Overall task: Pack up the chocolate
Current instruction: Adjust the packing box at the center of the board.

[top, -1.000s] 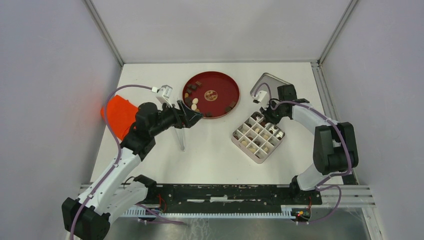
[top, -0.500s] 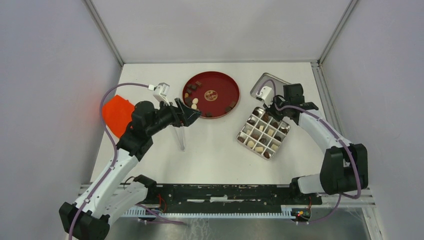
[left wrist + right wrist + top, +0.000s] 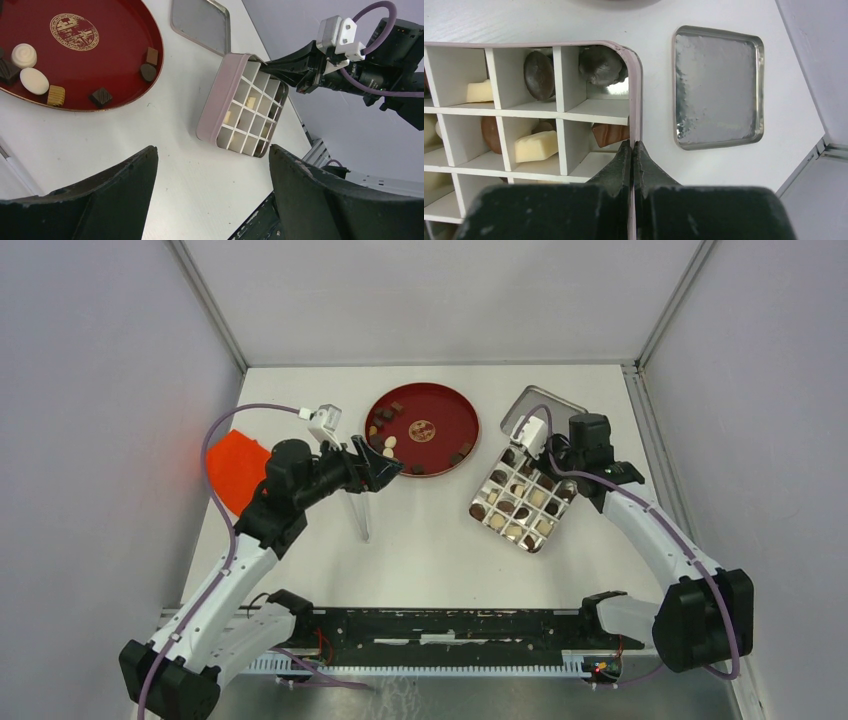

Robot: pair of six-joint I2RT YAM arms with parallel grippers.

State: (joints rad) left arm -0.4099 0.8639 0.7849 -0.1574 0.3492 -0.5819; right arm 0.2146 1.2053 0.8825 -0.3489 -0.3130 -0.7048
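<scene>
White tabletop (image 3: 420, 560): your right gripper (image 3: 633, 149) pinches the rim of the tilted pink divider box (image 3: 507, 518), chocolate (image 3: 536, 145) in its cells, more on the red plate (image 3: 440, 408). Left gripper (image 3: 212, 160) hangs wide beside it.

Cropped at left and bottom of right wrist view: partitioned box (image 3: 559, 107), lower cells blocked by right gripper (image 3: 632, 145). Cropped at top left of left wrist view: red plate (image 3: 115, 65). Partly behind left arm (image 3: 290, 480) overhead: orange object (image 3: 232, 465).
</scene>
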